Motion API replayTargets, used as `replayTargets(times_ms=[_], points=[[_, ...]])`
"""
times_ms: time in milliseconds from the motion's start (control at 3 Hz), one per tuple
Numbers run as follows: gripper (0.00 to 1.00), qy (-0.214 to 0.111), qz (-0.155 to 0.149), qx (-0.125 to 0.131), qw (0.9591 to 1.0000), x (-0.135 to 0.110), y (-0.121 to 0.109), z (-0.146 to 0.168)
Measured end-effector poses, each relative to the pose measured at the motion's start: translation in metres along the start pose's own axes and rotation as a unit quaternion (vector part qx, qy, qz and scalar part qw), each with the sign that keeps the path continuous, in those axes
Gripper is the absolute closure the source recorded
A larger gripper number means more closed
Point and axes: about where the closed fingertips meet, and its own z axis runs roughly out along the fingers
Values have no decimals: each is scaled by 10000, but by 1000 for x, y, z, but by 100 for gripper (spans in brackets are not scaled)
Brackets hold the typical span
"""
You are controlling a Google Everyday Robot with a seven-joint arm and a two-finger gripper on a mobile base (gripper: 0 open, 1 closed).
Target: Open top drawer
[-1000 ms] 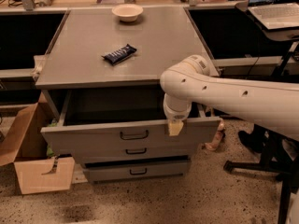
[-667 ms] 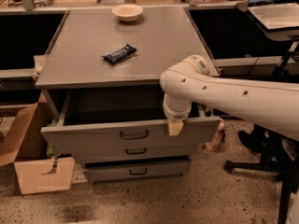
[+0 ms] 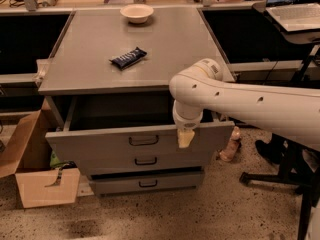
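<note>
The top drawer (image 3: 100,143) of the grey metal cabinet stands pulled well out, its deep tray open and dark inside. A small dark loop handle (image 3: 143,140) sits at the centre of its front. My gripper (image 3: 185,137) hangs from the white arm over the drawer's front, right of the handle and apart from it, its cream tip pointing down against the front panel. Of two shallower drawers (image 3: 145,183) below, the bottom one stands slightly open.
On the cabinet top (image 3: 90,49) lie a dark snack bar (image 3: 128,57) and a white bowl (image 3: 137,13). An open cardboard box (image 3: 37,184) sits on the floor at left. A bottle (image 3: 229,145) and chair base (image 3: 280,176) are at right.
</note>
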Motion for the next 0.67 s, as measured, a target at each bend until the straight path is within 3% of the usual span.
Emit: replayTargets(times_ms=[667], points=[[0, -4, -3, -9, 10000, 0, 1, 0]])
